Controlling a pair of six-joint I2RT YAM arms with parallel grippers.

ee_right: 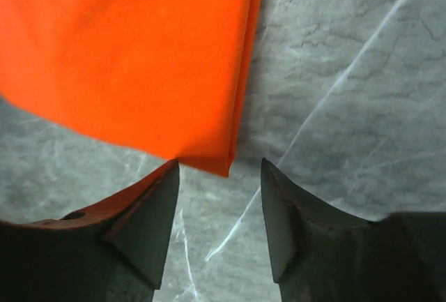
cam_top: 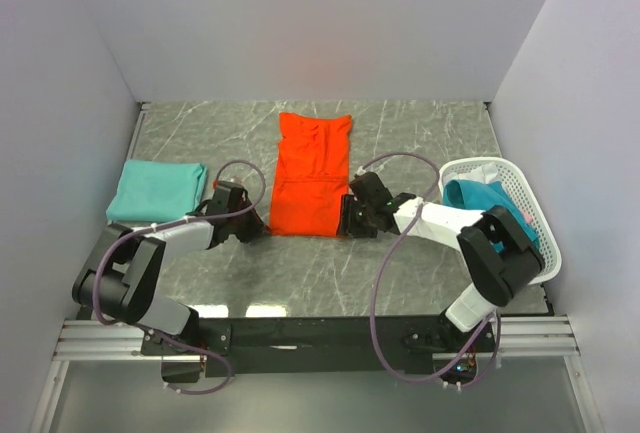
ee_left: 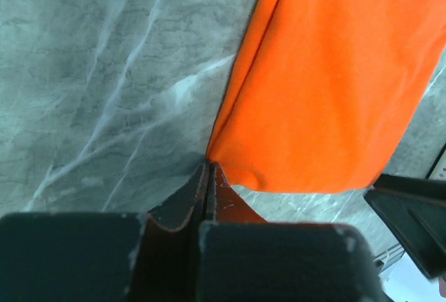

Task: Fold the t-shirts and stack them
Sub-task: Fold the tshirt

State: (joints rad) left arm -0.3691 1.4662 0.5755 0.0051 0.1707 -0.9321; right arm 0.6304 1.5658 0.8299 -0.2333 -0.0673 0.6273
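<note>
The orange-red t-shirt lies flat in the middle of the table, folded into a long strip running front to back. My left gripper sits at its near left corner. In the left wrist view the jaws of my left gripper are pressed together right at that corner of the orange cloth. My right gripper is open at the near right corner. That corner of the shirt pokes between its fingertips, close to the left one. A folded teal t-shirt lies at the left.
A white lattice basket stands at the right edge, holding a crumpled teal t-shirt and a bit of pink cloth. White walls close in the grey marble table on three sides. Cables loop over both arms.
</note>
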